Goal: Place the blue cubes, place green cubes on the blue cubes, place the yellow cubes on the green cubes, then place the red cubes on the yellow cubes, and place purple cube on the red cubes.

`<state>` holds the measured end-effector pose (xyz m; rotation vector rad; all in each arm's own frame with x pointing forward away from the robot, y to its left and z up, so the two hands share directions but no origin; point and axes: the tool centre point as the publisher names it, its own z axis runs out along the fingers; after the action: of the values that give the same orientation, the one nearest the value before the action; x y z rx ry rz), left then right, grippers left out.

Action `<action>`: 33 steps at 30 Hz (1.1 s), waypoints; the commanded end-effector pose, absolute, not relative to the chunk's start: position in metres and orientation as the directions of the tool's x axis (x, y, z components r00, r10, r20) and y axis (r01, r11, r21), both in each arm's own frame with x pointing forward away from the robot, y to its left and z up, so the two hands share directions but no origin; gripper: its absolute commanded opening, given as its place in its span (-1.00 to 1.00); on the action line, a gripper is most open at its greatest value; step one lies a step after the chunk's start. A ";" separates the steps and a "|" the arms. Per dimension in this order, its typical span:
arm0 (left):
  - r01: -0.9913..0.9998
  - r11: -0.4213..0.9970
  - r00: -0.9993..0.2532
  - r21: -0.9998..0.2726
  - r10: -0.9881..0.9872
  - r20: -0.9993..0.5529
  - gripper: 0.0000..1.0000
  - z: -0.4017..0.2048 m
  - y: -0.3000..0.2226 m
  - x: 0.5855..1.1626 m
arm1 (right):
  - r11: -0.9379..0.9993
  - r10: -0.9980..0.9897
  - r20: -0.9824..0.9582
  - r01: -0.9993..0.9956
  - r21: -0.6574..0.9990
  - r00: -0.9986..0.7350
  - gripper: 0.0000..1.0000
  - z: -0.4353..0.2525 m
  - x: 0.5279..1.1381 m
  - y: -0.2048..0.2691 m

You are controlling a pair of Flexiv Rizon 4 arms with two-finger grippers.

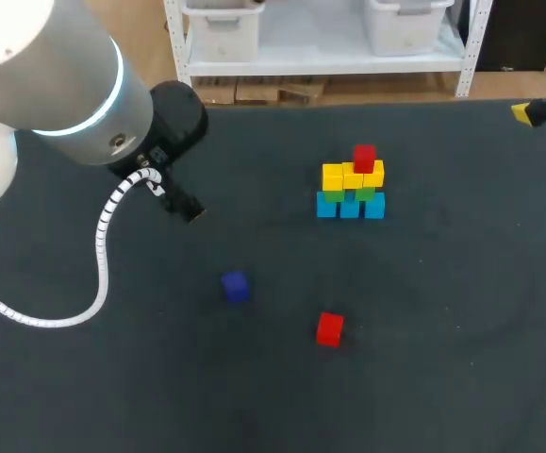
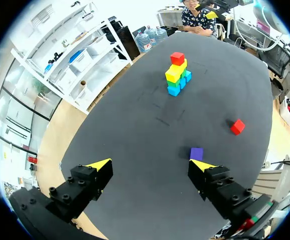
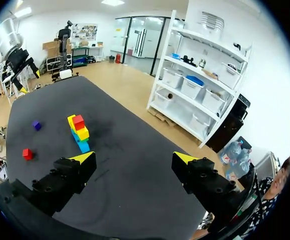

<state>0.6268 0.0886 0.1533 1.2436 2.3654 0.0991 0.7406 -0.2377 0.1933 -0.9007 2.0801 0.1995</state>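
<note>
A stack of cubes [image 1: 351,184] stands right of the table's middle: blue cubes [image 1: 350,207] at the bottom, green cubes [image 1: 365,193] above, then yellow cubes [image 1: 346,176], with one red cube [image 1: 364,157] on top. A loose purple cube [image 1: 235,286] and a second red cube [image 1: 329,328] lie nearer the front. My left gripper [image 2: 151,165] is open and holds nothing; the purple cube [image 2: 196,153] lies just ahead of one fingertip. At the far right edge my right gripper [image 3: 133,158] is open and holds nothing, with the stack [image 3: 78,132] well ahead of it.
My left arm [image 1: 65,85] and its white coiled cable [image 1: 103,245] cover the table's left side. The dark tabletop [image 1: 442,311] is bare between the loose cubes and the stack.
</note>
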 end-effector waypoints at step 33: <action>0.983 -0.175 0.181 0.051 0.971 -0.157 1.00 0.063 -0.067 0.543 | 0.728 -0.529 -0.754 -0.665 -0.167 -0.390 1.00 0.194 0.741 -0.238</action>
<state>0.5393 -0.0550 0.0743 2.2868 1.9182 -0.1348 0.7405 -0.2377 0.1934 -0.9008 2.0802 0.1996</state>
